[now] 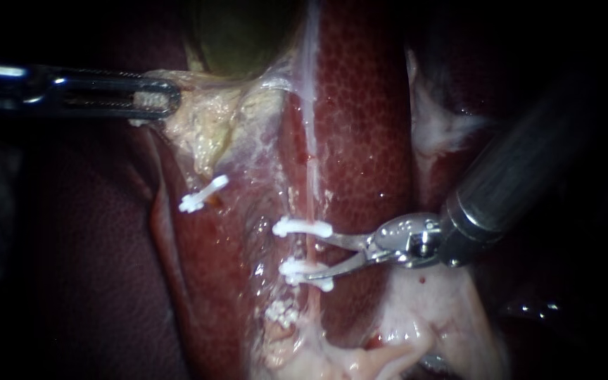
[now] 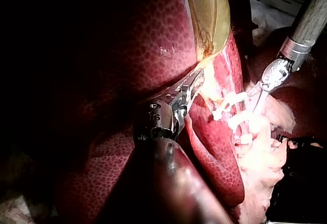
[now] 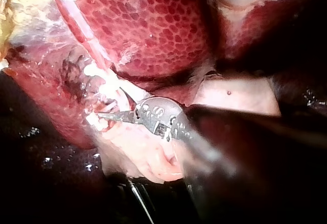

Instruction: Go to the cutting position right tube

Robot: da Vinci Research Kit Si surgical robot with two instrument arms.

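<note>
**Endoscope view.** My left instrument (image 1: 155, 98), a slim silver shaft with toothed jaws, comes in level. It is clenched on the ragged pale yellow tissue (image 1: 202, 134) at the lower edge of the olive-green gallbladder (image 1: 241, 35).

The thin pale pink right tube (image 1: 311, 141) runs straight down the mottled dark red liver (image 1: 360, 119). It is crossed by 2 white plastic clips (image 1: 302, 227), one above the other.

My right instrument (image 1: 320, 255), a dark shaft with a silver wrist, has its 2 thin jaws spread and released, holding nothing. The upper jaw lies just under the upper clip and the lower jaw touches the lower clip. The tube's bare stretch between the clips sits at the jaw tips. Whether the tips reach past the tube I cannot tell.

A 3rd white clip (image 1: 203, 195) sits well apart, below the yellow tissue. Bare liver lies open above the upper clip.

**Left wrist view.** The left instrument (image 2: 191, 83) has its jaws closed on the yellow tissue (image 2: 204, 89) at the narrow end of the gallbladder (image 2: 207, 15). The liver's edge lies just beside it. Beyond it, the right instrument (image 2: 254, 97) reaches the clips (image 2: 227, 106). The 2 shafts are well apart, with open room between them.

**Right wrist view.** The right instrument (image 3: 116, 105) shows its jaws parted in a V among the clips (image 3: 102, 84). The tube (image 3: 76, 22) runs along the liver (image 3: 153, 30) toward them. Soft pale pink tissue (image 3: 148, 157) lies under the wrist, with dark open room beside it.
</note>
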